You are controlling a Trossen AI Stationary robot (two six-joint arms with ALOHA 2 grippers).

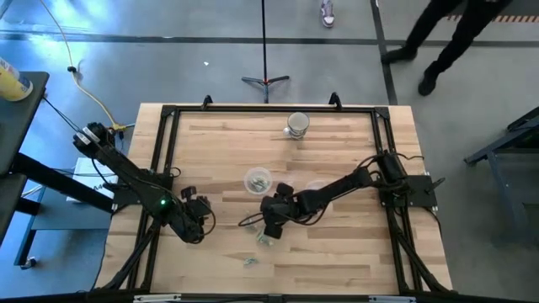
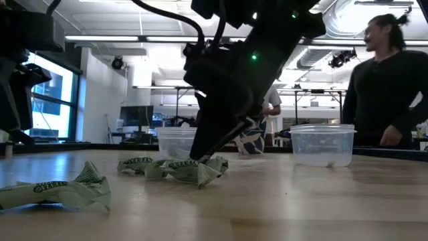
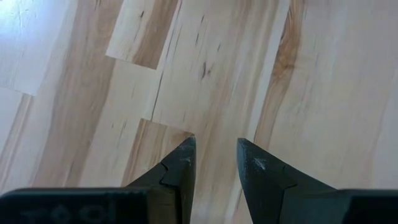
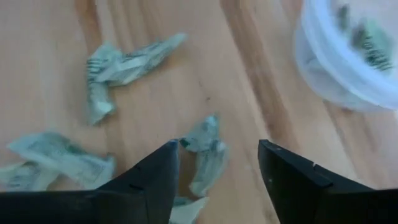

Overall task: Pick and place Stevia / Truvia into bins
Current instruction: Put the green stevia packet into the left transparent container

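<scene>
Several crumpled pale green and white Stevia packets [image 4: 124, 65] lie flat on the wood near the table's middle, toward its near edge [image 1: 265, 241]. My right gripper [image 4: 217, 149] is open and reaches down over them [image 2: 200, 159]. Its fingers stand on either side of one packet [image 4: 205, 152]. A round shallow clear cup [image 4: 348, 56] with packets inside stands just beyond it [image 1: 258, 180]. A second clear cup [image 2: 322, 144] stands beside it. My left gripper [image 3: 216, 146] is open over bare wood at the table's left [image 1: 195, 225]. My right gripper comes from above, slanting down, with one fingertip [image 4: 173, 149] right beside the packet's upper corner [image 4: 185, 144]. Whether it touches the packet, I cannot tell. The packet lies flat on the table.
A greyish jar [image 1: 297, 124] stands near the table's far edge. One packet [image 1: 250, 262] lies alone nearer the near edge. A black frame [image 1: 168, 114] runs around the tabletop. A person [image 2: 388, 80] stands beyond the far side. Bare wood shows on the right.
</scene>
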